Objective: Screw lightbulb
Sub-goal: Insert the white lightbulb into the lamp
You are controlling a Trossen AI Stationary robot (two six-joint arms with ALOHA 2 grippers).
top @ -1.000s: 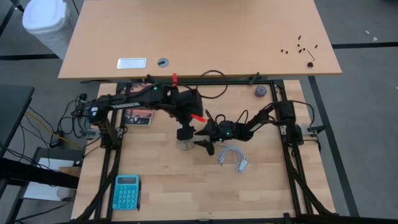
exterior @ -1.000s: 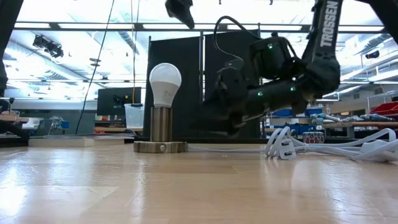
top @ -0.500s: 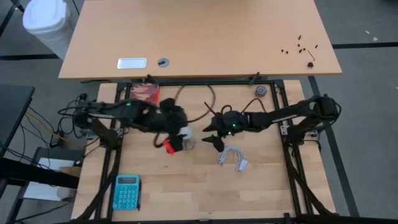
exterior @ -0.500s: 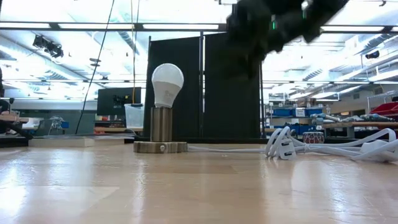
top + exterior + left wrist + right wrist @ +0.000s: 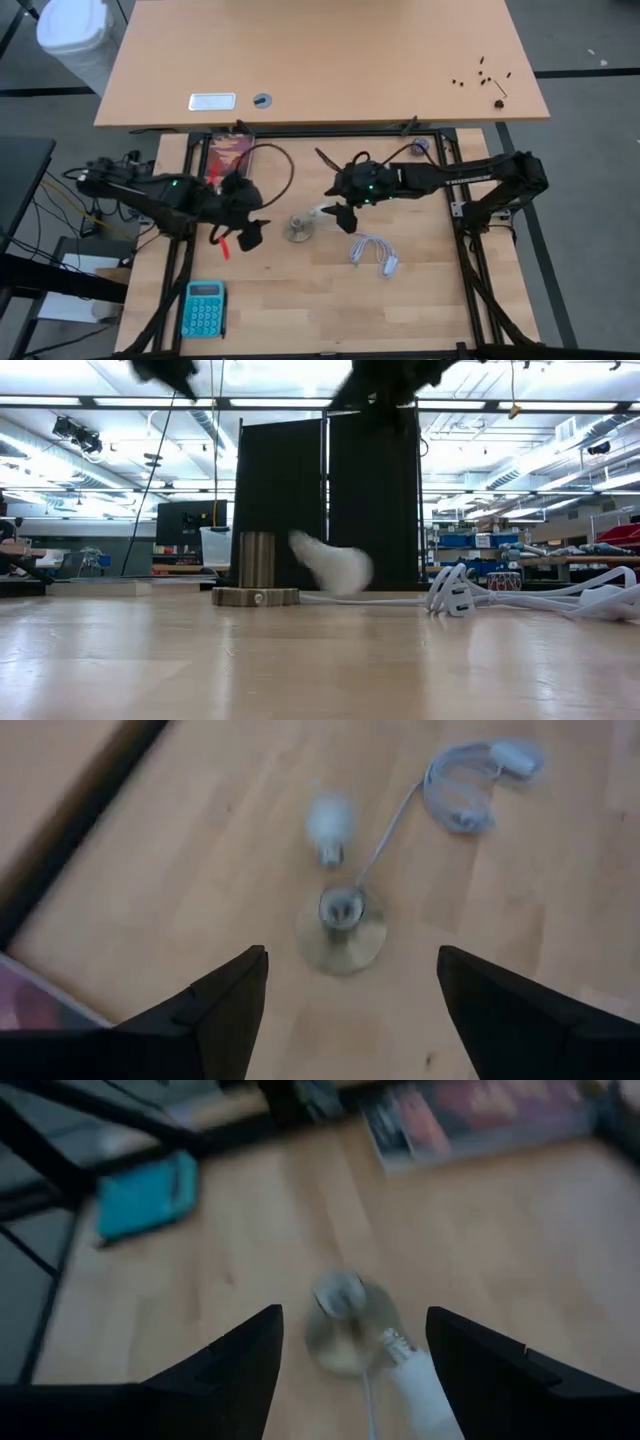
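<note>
The white lightbulb (image 5: pixel 320 212) is tilted and moving close to the wooden table, just right of the socket, its screw base toward it. It looks blurred in the low view (image 5: pixel 335 567). The round socket disc (image 5: pixel 297 230) stands with nothing in it (image 5: pixel 340 925). My left gripper (image 5: pixel 236 238) is open, above the table to the left of the socket. My right gripper (image 5: pixel 336 190) is open, raised above the bulb on its far side. The bulb also shows in the left wrist view (image 5: pixel 328 820) and the right wrist view (image 5: pixel 420 1385).
A coiled white cable with a plug (image 5: pixel 375 252) lies right of the socket. A teal calculator (image 5: pixel 203 307) sits near the front left, a book (image 5: pixel 232 152) at the far left, and a small grey ball (image 5: pixel 418 147) at the far right.
The bulb stood upright in the socket; it is now out of it and is moving close to the table, to the socket's right. My left gripper has gone from above the bulb toward the table's left edge. My right gripper has risen and drawn a little toward the far edge.
</note>
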